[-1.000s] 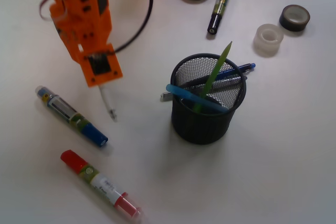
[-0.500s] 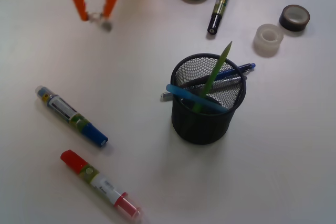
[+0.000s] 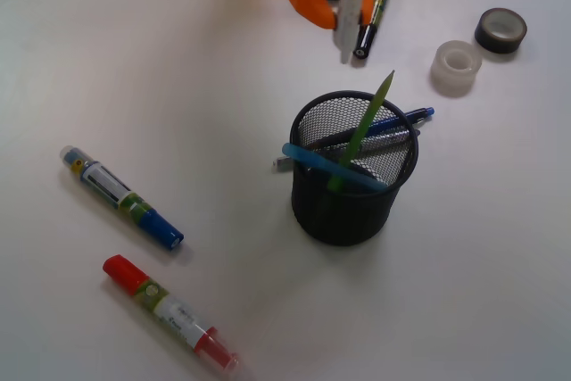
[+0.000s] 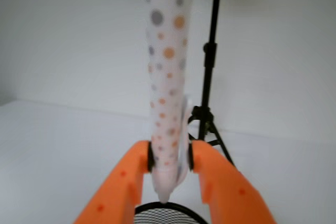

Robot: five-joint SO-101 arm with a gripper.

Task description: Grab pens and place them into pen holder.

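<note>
Looking at the front view, you're working over a plain white table [image 3: 500, 292], and the black mesh pen holder [image 3: 353, 194] is sitting a bit right of its middle, so I'm placing everything else off that. Your orange gripper [image 3: 343, 20] is hanging up behind the pen holder, slightly to its left, and it's pinching the white pen [image 3: 349, 6] between narrow jaws. The wrist view is showing that grip nicely: both orange fingers [image 4: 131, 179] are pressing on the white pen [image 4: 168, 77], which is covered in orange and grey dots, and the rim of the pen holder [image 4: 165, 211] is peeking in right below the pen's tip.

Inside the pen holder you're already getting two pens: the lime green pen [image 3: 366, 127] is leaning up and poking out the highest, and the light blue pen [image 3: 330, 167] is lying across the front of the rim, while the dark blue pen [image 3: 401, 120] and grey pen [image 3: 284, 163] are lying on the table behind the holder.

Off to the holder's left, the blue-capped marker [image 3: 120, 195] is lying well apart, with the red-capped marker [image 3: 169, 312] lying further front-left. Behind the holder, the black-capped marker [image 3: 373, 11] is lying just beside the gripper. The clear tape roll [image 3: 456, 67] and dark tape roll [image 3: 500, 29] are sitting back-right of the holder.
</note>
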